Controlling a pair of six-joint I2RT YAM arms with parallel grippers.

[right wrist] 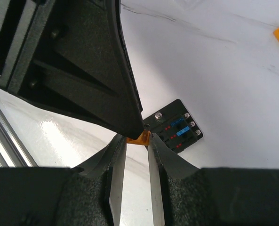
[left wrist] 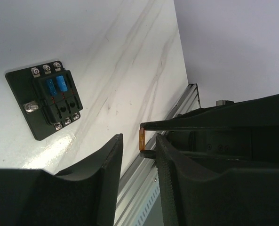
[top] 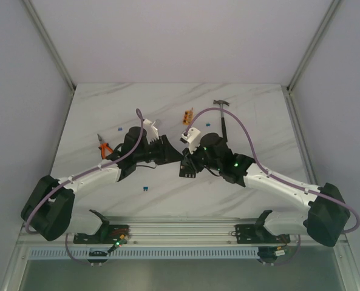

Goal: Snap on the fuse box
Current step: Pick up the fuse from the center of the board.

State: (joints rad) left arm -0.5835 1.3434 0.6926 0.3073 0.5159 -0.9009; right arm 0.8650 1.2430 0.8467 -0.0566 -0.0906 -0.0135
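**Top external.** Both arms reach inward and meet over the middle of the table [top: 258, 121]. The left gripper [top: 175, 153] and right gripper [top: 187, 160] are nose to nose, with the wrists angled toward each other. The pose reads as a hand-over or a joint hold, not a reach to the surface. The fuse box [left wrist: 45, 100] can be picked out here just below the black gripper tips. The hammer [top: 222, 112], orange block [top: 187, 115] and pliers [top: 105, 147] lie well apart from the meeting point, untouched.

**Left wrist.** The fuse box lies flat on the table below, up and to the left of the fingers. Two blue fuses [left wrist: 56, 85] are seated in its top face and the other slots look vacant. A small orange fuse [left wrist: 141, 140] sits between the left fingers [left wrist: 112, 165]. It is carried on the thin tips of the right gripper, which come in from the right. The left jaws are partly spread and straddle the fuse, with a gap showing on each side. No pinch is seen.

**Right wrist.** The right fingers [right wrist: 116, 165] are pressed onto the orange fuse at their tips. The left gripper's body looms above, edge-on, its tip at the top of the fuse. The fuse box is on the table beyond, just right of the fingertips and not under them.

Judgement: the fuse is held aloft so the left gripper can take or re-seat it for a cleaner grip. Seating it in the box is not yet done.
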